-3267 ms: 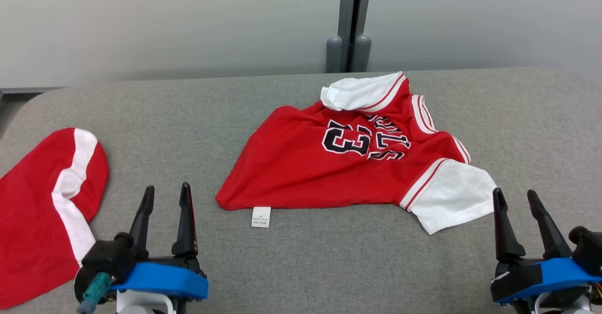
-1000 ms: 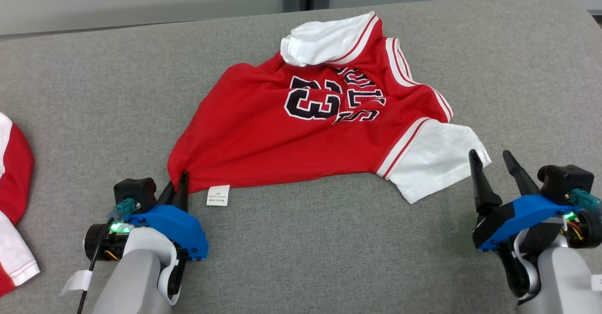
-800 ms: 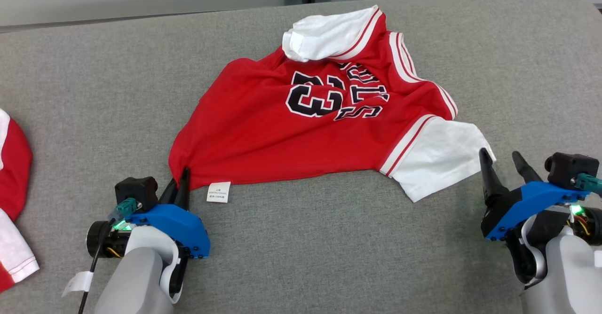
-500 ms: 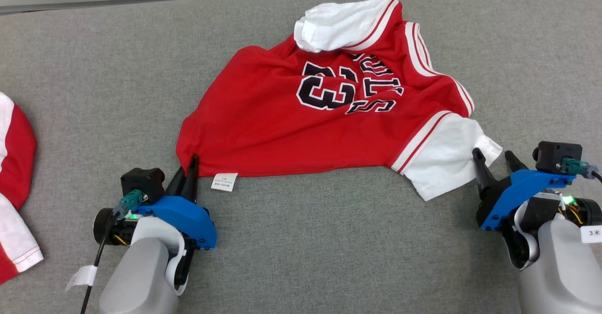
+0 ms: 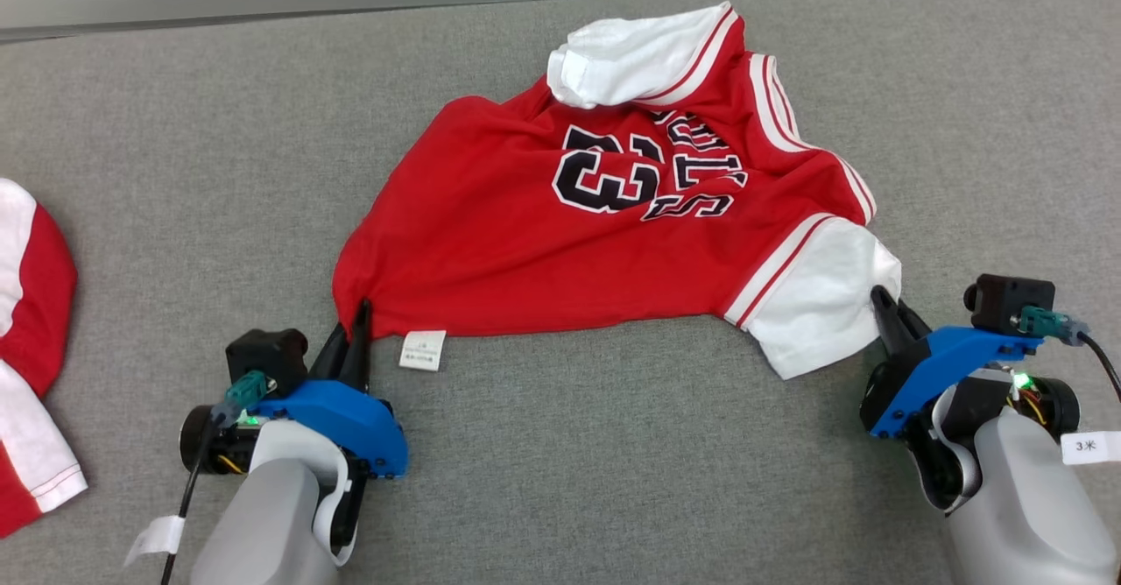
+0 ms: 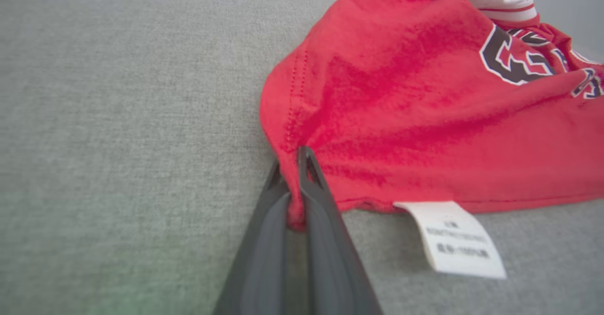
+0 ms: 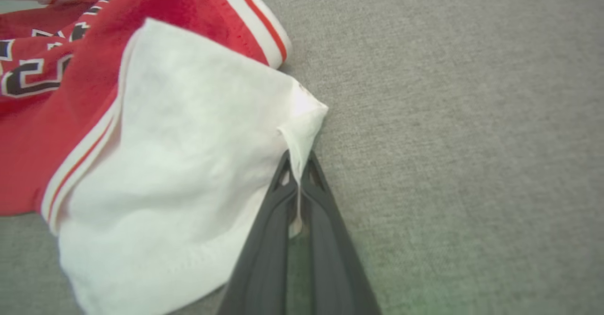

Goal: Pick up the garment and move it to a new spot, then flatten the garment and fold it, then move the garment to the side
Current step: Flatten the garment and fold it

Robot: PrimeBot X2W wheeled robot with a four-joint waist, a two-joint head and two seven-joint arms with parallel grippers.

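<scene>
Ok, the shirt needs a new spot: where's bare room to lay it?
Widest bare stretch: grey surface below the shirt hem, between left gripper and right gripper. Also between shirt and the other red garment. Crowded around both grips.

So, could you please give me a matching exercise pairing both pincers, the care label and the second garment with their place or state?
1. left pincer
2. right pincer
3. care label
4. second garment

A. at the head view's left edge
B. shut on a corner of the white sleeve
C. sticking out below the hem of the jersey
D. shut on the jersey's red hem corner

Pairs: 1-D, 2-B, 3-C, 4-A.
</scene>
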